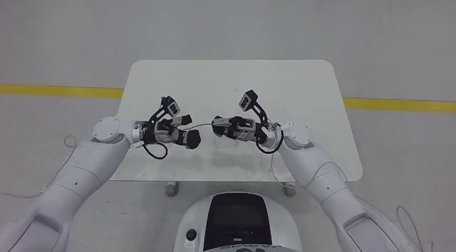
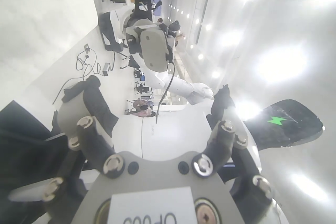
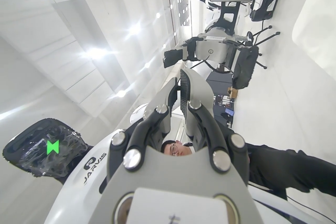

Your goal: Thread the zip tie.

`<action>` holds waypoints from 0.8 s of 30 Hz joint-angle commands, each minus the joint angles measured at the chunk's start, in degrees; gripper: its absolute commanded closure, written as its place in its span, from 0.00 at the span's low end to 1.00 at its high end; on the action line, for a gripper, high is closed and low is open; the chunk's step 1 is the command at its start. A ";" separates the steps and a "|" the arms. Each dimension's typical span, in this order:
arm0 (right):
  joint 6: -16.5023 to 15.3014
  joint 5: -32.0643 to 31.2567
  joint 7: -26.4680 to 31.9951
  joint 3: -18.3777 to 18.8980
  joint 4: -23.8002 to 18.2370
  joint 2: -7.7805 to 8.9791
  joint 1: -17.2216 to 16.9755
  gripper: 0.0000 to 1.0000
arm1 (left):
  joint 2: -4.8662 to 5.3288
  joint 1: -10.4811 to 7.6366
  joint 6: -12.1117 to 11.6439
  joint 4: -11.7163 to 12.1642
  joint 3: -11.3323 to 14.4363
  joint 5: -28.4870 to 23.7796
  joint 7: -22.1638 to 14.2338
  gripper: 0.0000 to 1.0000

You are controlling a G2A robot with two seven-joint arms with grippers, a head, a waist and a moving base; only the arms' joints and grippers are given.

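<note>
One zip tie (image 1: 205,124) is seen as a thin dark strip spanning the gap between the two end effectors, apparently held above the white table (image 1: 228,81) rather than laid on it. One end is clamped by the right end effector (image 3: 179,83), whose fingers are drawn narrow, almost pad to pad. In the left wrist view the zip tie (image 2: 164,96) curves away from that end effector. Its free tip ends between the fingers of the left end effector (image 2: 157,88), which is spread wide and holds nothing. Whether the tip is touched by either finger cannot be told, nor which end carries the locking head.

The step in hand is judged to be the taking of the free end by the left end effector, so that the strip can be bent into a loop and the tail fed through the head. For this to be done well, the right end effector should be kept steady while the left is brought in until the strip lies centred between its pads. Only then should it be closed. A grip near the tip is advised, since so thin and springy a strip is likely to be flicked aside if caught off-centre. The tail should be kept flat and in line with the head's slot, and twisting should be avoided.

Counted: one zip tie, two end effectors, one table.
</note>
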 commanded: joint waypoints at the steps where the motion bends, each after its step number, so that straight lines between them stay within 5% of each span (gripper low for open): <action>1: 0.60 -0.28 -0.42 -0.03 -0.96 0.12 -0.41 1.00 | 0.06 0.42 0.04 -1.34 -0.03 -0.01 -0.32 0.00; 10: 1.37 -0.22 -0.56 -0.74 -1.42 0.16 -0.15 1.00 | 0.55 0.90 -0.06 -3.30 0.28 0.07 -0.32 0.00; 14: 1.85 -0.75 -0.81 -0.93 -1.44 0.26 -0.03 1.00 | 0.72 0.76 -0.57 -3.26 0.27 -0.01 -0.32 0.51; 18: 2.41 -1.67 -0.62 -1.17 -1.49 0.41 0.16 1.00 | 0.87 0.64 -0.77 -3.22 0.28 -0.04 -0.32 0.63; 24: 3.19 -3.26 -0.57 -1.62 -1.63 0.63 0.50 1.00 | 1.08 0.53 -0.95 -2.84 0.26 -0.22 -0.32 0.65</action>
